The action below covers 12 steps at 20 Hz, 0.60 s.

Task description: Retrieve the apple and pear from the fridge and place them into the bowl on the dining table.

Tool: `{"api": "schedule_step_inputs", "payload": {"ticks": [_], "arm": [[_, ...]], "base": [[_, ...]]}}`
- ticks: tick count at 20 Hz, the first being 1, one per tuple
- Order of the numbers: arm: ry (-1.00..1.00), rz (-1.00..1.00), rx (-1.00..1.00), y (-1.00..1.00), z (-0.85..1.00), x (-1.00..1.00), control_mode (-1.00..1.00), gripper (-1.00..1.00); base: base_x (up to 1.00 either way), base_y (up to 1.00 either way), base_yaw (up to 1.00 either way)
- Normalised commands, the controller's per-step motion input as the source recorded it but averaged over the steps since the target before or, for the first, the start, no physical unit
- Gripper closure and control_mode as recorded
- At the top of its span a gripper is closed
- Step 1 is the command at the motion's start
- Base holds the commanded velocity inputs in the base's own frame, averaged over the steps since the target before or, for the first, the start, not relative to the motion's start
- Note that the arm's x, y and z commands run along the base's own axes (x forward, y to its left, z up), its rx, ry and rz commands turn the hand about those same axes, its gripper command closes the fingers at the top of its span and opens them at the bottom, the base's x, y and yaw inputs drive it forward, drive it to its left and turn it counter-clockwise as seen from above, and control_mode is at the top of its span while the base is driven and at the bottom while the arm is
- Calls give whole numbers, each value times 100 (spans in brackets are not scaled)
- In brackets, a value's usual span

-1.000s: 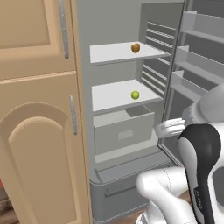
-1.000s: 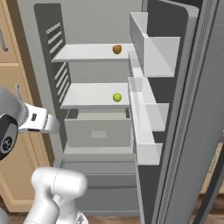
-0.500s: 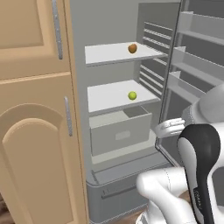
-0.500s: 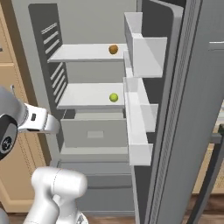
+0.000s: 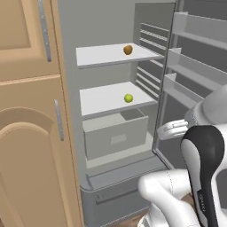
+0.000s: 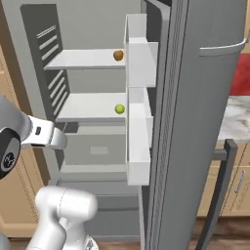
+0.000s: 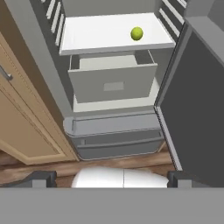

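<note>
- Over at the fridge (image 5: 111,26), the whole picture has slid a bit compared with a second ago. In both base views everything in frame has drifted left together, so that's the base rolling, not the food moving.
- Both fruits sit exactly where they were on their shelves. The brownish fruit (image 5: 127,49) is near the right end of the upper shelf (image 5: 97,56), and the green fruit (image 5: 128,98) is on the middle shelf (image 5: 102,101), just above the grey drawer (image 5: 116,135), which is pulled partway out.
- One's the apple and one's the pear, but honestly they're too small for me to say which is which.
- In the right base view the open door (image 6: 195,122) and its white bins (image 6: 139,58) now take up more of the frame. The fruits sit just left of the bins from that angle.
- The fingers (image 7: 41,178) are spread wide with nothing between them, same as over the last second. The hand camera looks down at the drawer and the fridge's base, with the green fruit (image 7: 137,33) up near the top of that view and well away from the tips.
- The tan cabinet (image 5: 31,155) is right beside the fridge on the left.
- My read is that this is still the lining-up stage. Nothing's been picked and neither fruit is out yet.
- The green one looks like the easier first grab, since it's lower and already in the hand view. The hand needs to come up and in, and the open door on the right looks like the thing to avoid clipping.
</note>
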Motion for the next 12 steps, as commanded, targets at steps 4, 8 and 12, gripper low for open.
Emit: {"api": "schedule_step_inputs", "payload": {"ticks": [4,8,12], "arm": [[0,0,0,0,0,0,100,-100],[0,0,0,0,0,0,100,-100],[0,0,0,0,0,0,100,-100]], "base": [[51,-1,0],[74,0,0],[76,-3,0]]}}
